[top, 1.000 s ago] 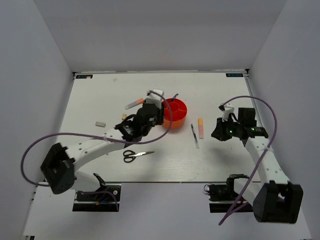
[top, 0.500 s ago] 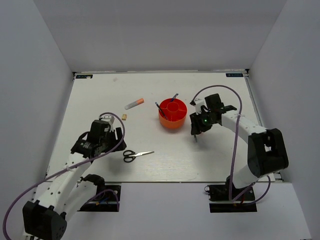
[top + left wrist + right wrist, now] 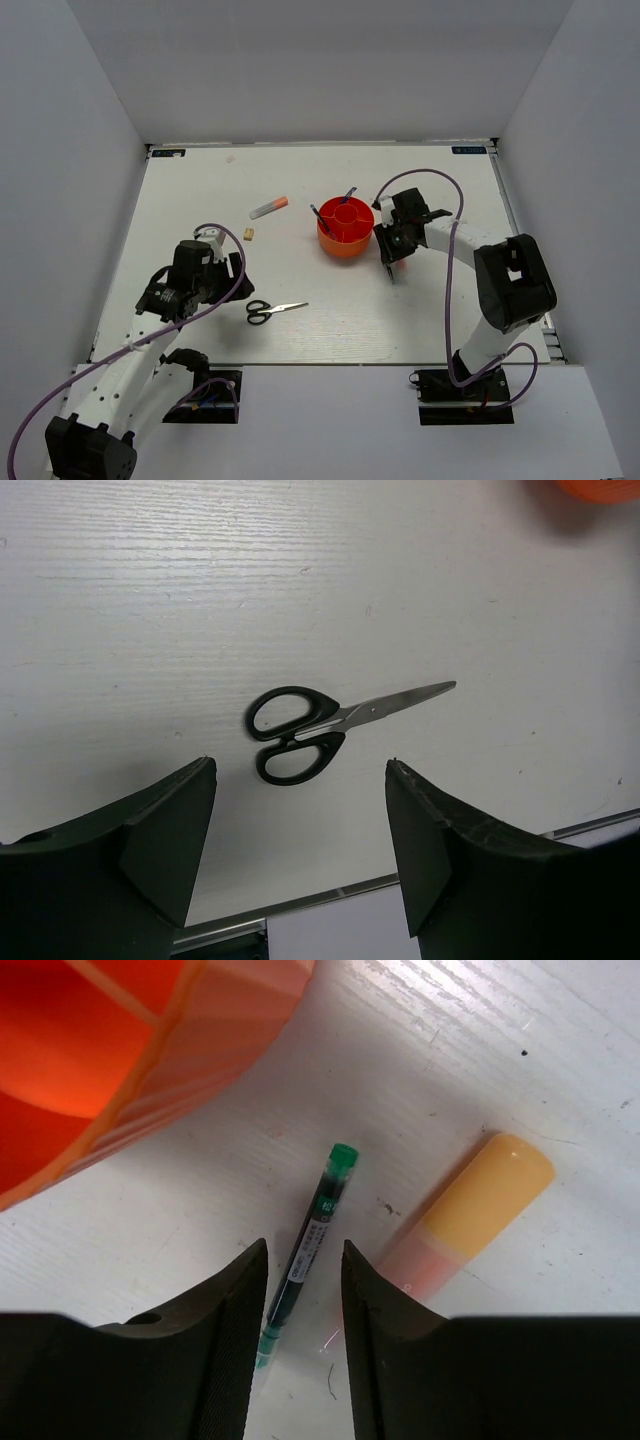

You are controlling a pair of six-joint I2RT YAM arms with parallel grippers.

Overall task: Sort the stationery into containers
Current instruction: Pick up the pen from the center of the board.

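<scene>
- Top view: the orange cup (image 3: pixel 345 246) stands mid-table. The right pincer (image 3: pixel 391 258) hangs just at its 4 o'clock. The left pincer (image 3: pixel 232 268) sits well apart at its 8 o'clock, with the scissors (image 3: pixel 275 310) near it.
- Left wrist: the left pincer gapes wide, empty. The scissors lie flat just beyond its tips, blades toward 2 o'clock.
- Right wrist: the right pincer stands open astride a pen (image 3: pixel 318 1222). A highlighter (image 3: pixel 470 1210) lies just at the pen's 3 o'clock.
</scene>
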